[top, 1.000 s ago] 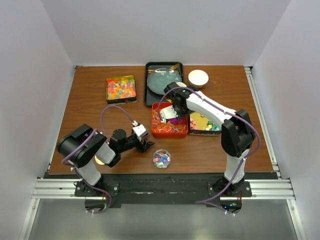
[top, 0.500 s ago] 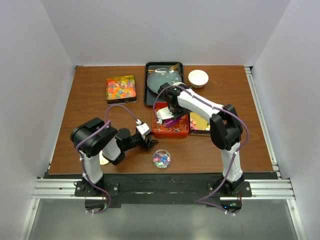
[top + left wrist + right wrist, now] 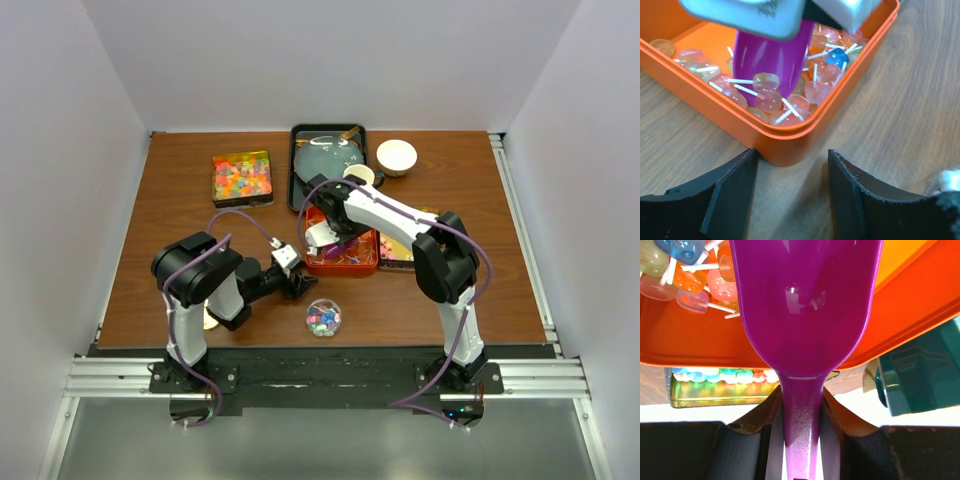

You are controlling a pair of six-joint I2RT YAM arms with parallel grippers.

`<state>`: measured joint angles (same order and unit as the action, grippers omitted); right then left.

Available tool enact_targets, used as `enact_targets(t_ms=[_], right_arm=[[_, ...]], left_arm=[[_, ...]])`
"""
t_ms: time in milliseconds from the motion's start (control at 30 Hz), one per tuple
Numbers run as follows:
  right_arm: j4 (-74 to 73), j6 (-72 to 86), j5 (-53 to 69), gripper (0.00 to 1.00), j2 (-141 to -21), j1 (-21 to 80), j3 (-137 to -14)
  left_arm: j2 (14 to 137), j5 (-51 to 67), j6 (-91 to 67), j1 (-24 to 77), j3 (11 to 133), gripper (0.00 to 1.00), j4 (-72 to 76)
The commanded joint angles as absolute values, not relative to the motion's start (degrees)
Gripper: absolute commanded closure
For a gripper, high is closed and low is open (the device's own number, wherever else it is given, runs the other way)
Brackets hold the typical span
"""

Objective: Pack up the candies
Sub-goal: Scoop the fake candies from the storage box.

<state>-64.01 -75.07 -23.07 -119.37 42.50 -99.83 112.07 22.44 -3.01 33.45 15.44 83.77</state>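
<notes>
Translucent stick candies (image 3: 770, 99) in orange tin (image 3: 705, 100)

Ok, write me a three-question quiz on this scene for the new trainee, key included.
1. True or false: the right gripper is shut on the handle of the purple scoop.
2. The scoop's bowl sits among the candies in: A the orange tin; B the clear jar; C the white bowl.
3. Fill in: the left gripper stands ____, holding nothing, facing the tin's wall.
Key: 1 true; 2 A; 3 open.
</notes>
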Motion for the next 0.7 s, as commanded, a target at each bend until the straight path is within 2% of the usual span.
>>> enact_targets(t_ms=[0, 167, 300, 500, 667], right_arm=[[-60.1, -73.9, -11.4, 1.0, -120.9, 46.1, -96.3], [-54.7, -71.1, -4.7, 1.0, -119.5, 45.3, -93.3], [-52.2, -69.5, -4.1, 1.0, -119.7, 45.2, -93.6], [-54.2, -69.6, -2.4, 1.0, -120.3, 45.2, -96.6], [-60.5, -77.9, 6.0, 1.0, -116.6, 43.9, -93.8]], left_arm=[[116.8, 19.1, -4.5, 33.7, 17.6, 0.37, 95.2], [115.2, 19.1, -4.7, 33.7, 17.2, 0.37, 94.1], [114.3, 19.5, -4.3, 33.7, 16.7, 0.36, 92.6], [113.5, 19.2, -3.6, 33.7, 17.0, 0.36, 90.8], [109.2, 19.0, -2.1, 33.3, 16.7, 0.35, 85.5]])
